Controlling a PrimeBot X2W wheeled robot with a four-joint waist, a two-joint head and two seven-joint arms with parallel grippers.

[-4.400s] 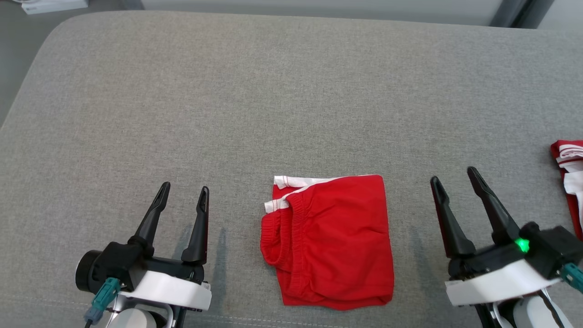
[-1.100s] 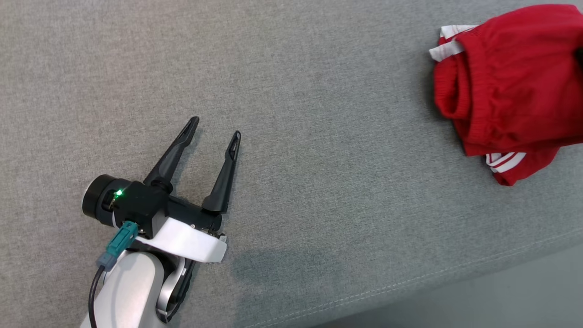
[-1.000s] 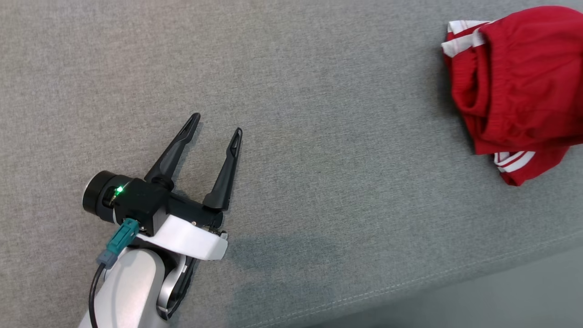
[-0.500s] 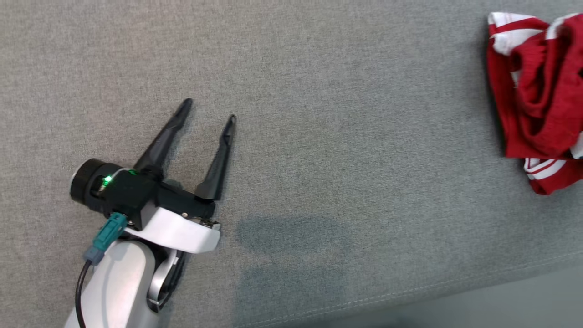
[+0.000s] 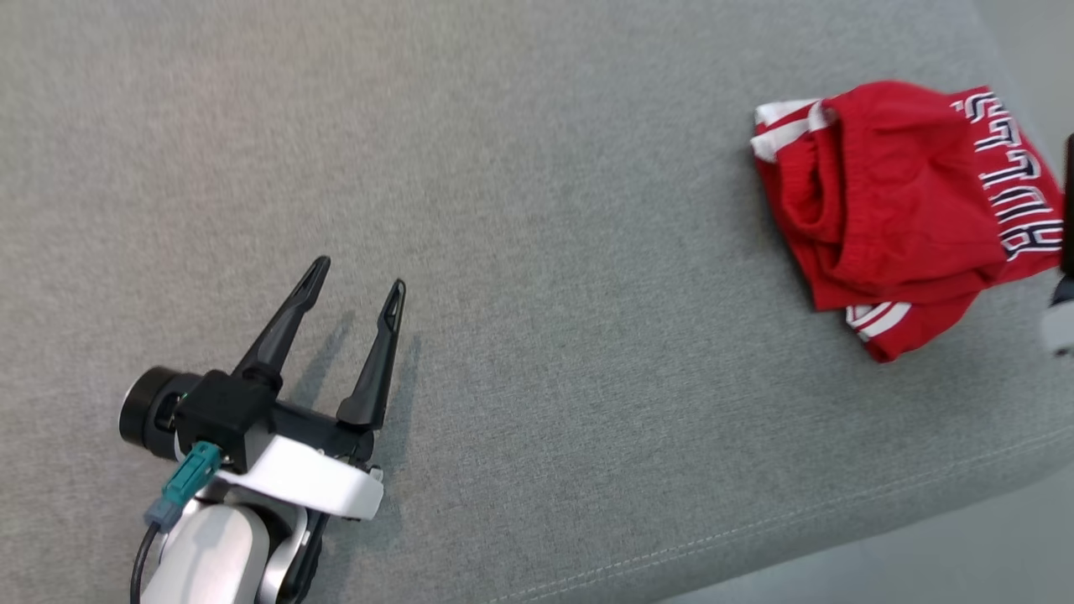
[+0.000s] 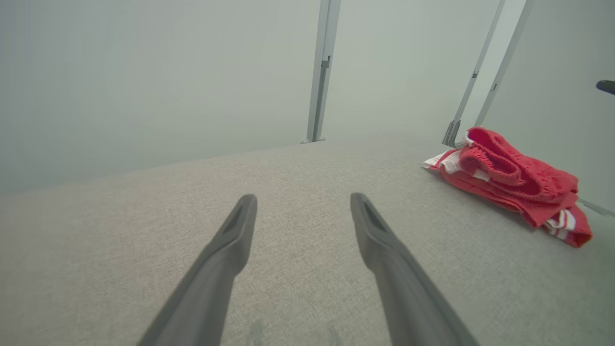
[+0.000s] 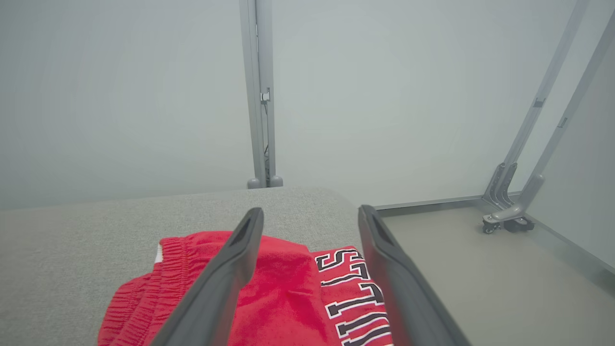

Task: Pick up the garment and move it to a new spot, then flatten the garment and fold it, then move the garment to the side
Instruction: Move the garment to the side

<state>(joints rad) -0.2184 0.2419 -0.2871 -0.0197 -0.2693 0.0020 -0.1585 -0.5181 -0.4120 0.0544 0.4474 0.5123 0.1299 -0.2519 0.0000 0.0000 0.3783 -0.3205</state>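
Left jaws: my left gripper [image 5: 359, 275] stands wide open with nothing between the fingers. It is held well above bare grey cloth at the lower left of the head view.
Left wrist view: the left gripper [image 6: 302, 199] points across the worktop [image 6: 120, 230], with the garment [image 6: 519, 185] off to its right, well apart.
Right jaws: my right gripper [image 7: 310, 211] is spread wide and grips nothing. In its own wrist view the two fingers reach out above the garment [image 7: 283, 288]; I cannot tell whether they touch the cloth.
Garment: the red garment [image 5: 873, 210] lies folded near the right end of the grey worktop [image 5: 537, 168], close to the rounded corner, its elastic waistband turned towards the left arm.
Lettering: red cloth with black-and-white letters [image 5: 1011, 180] and white stripes shows from under the plain fold. I cannot tell whether that is a separate piece.
Beyond the edge: pale floor [image 7: 480, 269] and a grey upright post [image 7: 259, 96].
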